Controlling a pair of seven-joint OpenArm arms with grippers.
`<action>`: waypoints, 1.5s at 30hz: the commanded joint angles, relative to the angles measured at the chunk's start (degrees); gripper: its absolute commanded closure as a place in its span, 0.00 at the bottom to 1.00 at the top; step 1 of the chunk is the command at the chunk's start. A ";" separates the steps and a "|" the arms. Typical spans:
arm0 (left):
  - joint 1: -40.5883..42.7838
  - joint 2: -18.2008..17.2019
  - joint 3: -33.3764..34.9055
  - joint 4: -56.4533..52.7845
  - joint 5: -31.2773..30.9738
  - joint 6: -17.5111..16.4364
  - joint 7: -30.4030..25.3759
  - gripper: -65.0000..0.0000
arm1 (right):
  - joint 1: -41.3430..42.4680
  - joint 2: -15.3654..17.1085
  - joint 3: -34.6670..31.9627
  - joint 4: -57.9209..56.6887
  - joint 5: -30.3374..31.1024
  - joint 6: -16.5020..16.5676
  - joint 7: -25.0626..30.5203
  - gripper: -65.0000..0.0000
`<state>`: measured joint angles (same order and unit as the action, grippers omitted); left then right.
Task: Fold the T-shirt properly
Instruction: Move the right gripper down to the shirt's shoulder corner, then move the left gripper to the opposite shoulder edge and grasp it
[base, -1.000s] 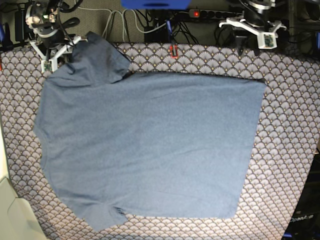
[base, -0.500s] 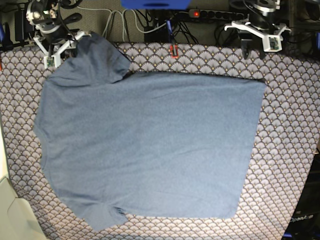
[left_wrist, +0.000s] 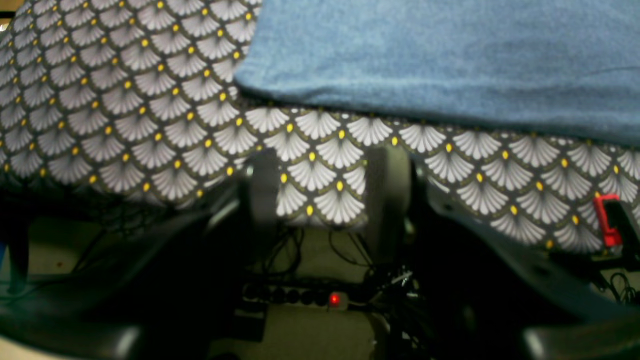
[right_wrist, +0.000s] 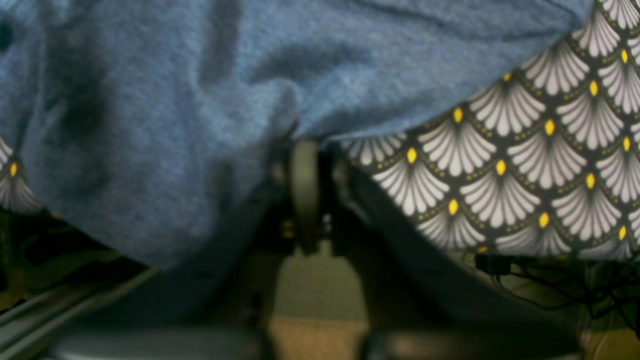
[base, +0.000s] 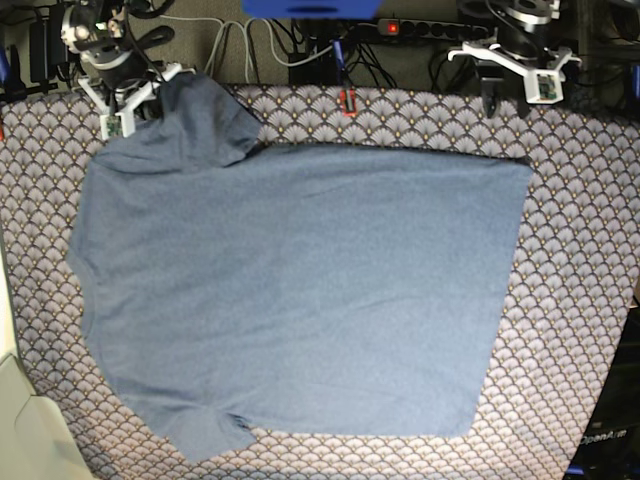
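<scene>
The T-shirt (base: 300, 290) lies spread plain side up on the bench, over the scallop-patterned tablecloth (base: 580, 300). The right gripper (right_wrist: 305, 150) sits at the far edge of the bench with its jaws closing above the hem of the upper sleeve (base: 205, 120); blue cloth bunches just above and to the side of the closing jaws. The left gripper (left_wrist: 320, 185) hovers apart from the shirt, its jaws released and standing part open with only tablecloth between them; the shirt's bottom corner (left_wrist: 250, 75) lies beyond them, untouched.
</scene>
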<state>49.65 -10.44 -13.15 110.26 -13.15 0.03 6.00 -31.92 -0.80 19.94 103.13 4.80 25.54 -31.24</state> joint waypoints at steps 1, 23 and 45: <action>0.59 -0.16 -0.35 0.82 0.09 0.19 -1.47 0.57 | -0.12 0.23 0.14 0.65 -0.09 0.44 0.26 1.00; -1.96 1.25 -3.60 0.47 0.09 0.19 -1.47 0.56 | -0.21 1.72 0.50 6.36 0.08 0.44 0.34 1.00; -15.32 2.13 -5.62 -9.47 0.09 0.27 -1.47 0.41 | -0.47 1.90 0.41 6.19 0.17 0.44 0.52 1.00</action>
<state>34.02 -8.01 -18.37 99.83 -13.17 0.01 6.09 -32.25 0.80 20.16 108.33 4.54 25.71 -31.88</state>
